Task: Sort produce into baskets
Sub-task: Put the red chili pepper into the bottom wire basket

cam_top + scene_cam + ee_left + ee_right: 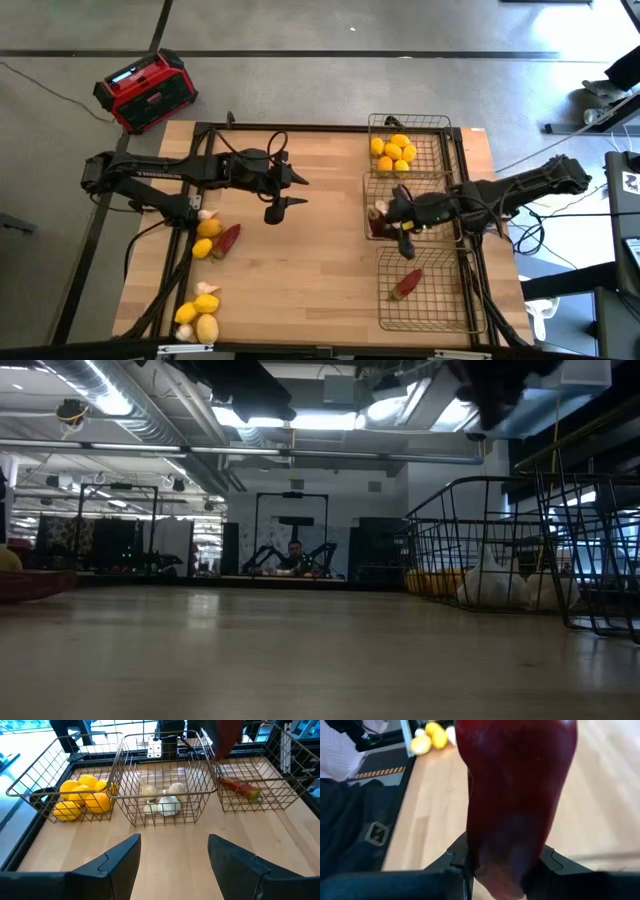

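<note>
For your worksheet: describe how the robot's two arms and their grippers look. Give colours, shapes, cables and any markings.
Both arms are dark, nearly black, built of slim jointed segments. The left arm carries pale lettering along one link, too small to read. Thin black cables loop beside each arm. The left gripper has two broad, dark, wedge-shaped fingers. The right gripper has matching dark fingers.

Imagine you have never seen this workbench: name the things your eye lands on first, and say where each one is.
First, the right gripper holding a dark red chili pepper above the middle basket, which holds garlic bulbs. Next, the bright lemons piled in the far basket, and a red radio on the floor beyond the table's left corner.
</note>
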{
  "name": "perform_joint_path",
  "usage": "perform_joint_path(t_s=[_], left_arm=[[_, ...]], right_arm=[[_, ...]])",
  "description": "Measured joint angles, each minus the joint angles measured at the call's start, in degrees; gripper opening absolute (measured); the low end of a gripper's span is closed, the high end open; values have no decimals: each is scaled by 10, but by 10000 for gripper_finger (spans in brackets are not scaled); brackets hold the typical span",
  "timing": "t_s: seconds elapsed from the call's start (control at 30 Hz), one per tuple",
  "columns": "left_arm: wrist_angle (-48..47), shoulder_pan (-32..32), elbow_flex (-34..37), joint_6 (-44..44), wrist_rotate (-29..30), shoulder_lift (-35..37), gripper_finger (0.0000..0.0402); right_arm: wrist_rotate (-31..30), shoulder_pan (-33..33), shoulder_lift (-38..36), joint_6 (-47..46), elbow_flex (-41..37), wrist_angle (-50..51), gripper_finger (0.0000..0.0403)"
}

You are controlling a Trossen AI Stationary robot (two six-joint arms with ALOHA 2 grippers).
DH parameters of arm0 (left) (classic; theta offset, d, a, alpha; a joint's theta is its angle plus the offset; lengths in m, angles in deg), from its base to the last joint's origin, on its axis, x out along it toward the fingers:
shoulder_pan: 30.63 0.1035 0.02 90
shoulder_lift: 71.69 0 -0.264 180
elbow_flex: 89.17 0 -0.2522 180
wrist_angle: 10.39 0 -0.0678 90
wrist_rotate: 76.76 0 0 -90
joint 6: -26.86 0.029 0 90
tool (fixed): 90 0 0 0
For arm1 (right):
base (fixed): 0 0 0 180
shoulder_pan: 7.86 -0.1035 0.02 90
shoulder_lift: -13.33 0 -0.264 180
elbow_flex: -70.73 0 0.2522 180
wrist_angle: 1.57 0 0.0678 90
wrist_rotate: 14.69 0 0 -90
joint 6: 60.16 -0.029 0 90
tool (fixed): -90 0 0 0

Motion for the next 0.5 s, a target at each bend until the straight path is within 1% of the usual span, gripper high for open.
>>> perform_joint_path(t_s=[0.23,0.33,0.43,0.5], left_arm=[[4,0,0,14,0,0,227],[7,0,0,23,0,0,227],[10,0,0,29,0,0,227],[13,0,0,30,0,0,227]], right_arm=[[-2,-87,-5,-166,0,68,110],[-6,-128,0,-251,-1,93,111],[-19,-169,2,-338,-9,101,111],[-33,-191,2,-376,-16,121,111]])
